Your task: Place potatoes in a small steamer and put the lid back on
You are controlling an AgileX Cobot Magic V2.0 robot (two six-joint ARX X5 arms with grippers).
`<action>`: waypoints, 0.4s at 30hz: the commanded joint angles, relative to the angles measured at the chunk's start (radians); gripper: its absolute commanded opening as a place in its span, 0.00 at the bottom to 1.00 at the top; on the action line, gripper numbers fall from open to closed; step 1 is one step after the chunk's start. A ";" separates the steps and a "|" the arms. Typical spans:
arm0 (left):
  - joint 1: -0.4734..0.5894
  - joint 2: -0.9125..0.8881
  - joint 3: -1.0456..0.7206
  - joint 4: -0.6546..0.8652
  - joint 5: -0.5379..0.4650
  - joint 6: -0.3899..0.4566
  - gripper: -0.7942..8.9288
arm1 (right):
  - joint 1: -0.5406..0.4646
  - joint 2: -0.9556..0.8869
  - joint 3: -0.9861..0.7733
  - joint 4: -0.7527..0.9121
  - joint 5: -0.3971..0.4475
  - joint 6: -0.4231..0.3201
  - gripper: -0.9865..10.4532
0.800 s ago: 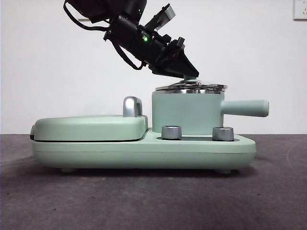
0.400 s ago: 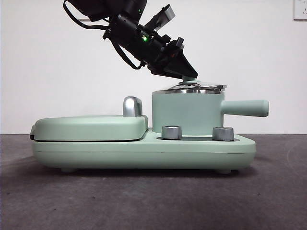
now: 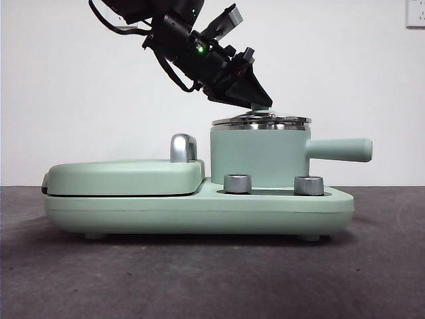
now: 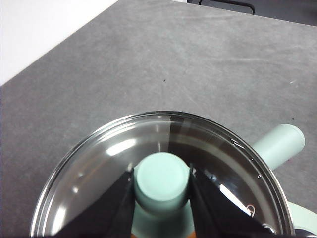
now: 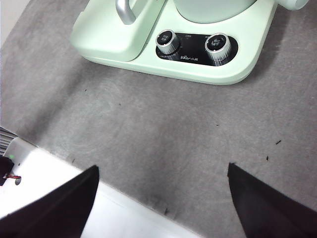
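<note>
Starting w/ the front view: left gripper [image 3: 262,105] comes down at a slant from the top left, its black jaws pinched on the mint knob of the lid [image 3: 262,121], which sits flat on the steel rim of the small steamer [image 3: 259,158]; the pot's straight handle sticks out to the side, and the pot stands on a mint-green cooker base [image 3: 199,209] beside a closed grill plate [image 3: 125,177] w/ a steel grip [image 3: 182,147] behind it; two steel dials [image 3: 238,183] on the base front, no writing readable from here. Left wrist view: left gripper [image 4: 162,184] w/ both jaws closed against the sides of the round knob, narrow gap filled by it; the lid [image 4: 119,153] reads as see-through w/ a shiny rim, and a sliver of orange shows under the knob at the frame edge, maybe the potatoes [image 4: 137,231] inside, can't say for sure; pot handle [image 4: 277,145] beyond, grey table [image 4: 148,59] around. Right wrist view: right gripper [image 5: 163,196] hangs well apart from the cooker above the table, jaws spread wide, nothing between them; the dials sit on a black panel [image 5: 197,48] w/ small white print, too small to read; the other two views don't show that panel
</note>
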State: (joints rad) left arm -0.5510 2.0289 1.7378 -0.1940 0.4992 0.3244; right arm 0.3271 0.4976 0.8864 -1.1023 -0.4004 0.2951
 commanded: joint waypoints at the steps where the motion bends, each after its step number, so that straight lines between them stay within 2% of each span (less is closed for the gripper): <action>1: -0.003 0.018 0.053 -0.018 0.005 -0.003 0.09 | 0.005 0.003 0.007 0.010 -0.003 0.012 0.44; 12: -0.003 0.018 0.053 -0.058 0.005 0.010 0.09 | 0.005 0.003 0.007 0.010 -0.003 0.012 0.44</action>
State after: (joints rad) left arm -0.5507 2.0296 1.7603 -0.2626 0.4995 0.3256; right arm 0.3271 0.4976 0.8864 -1.1023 -0.4004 0.2962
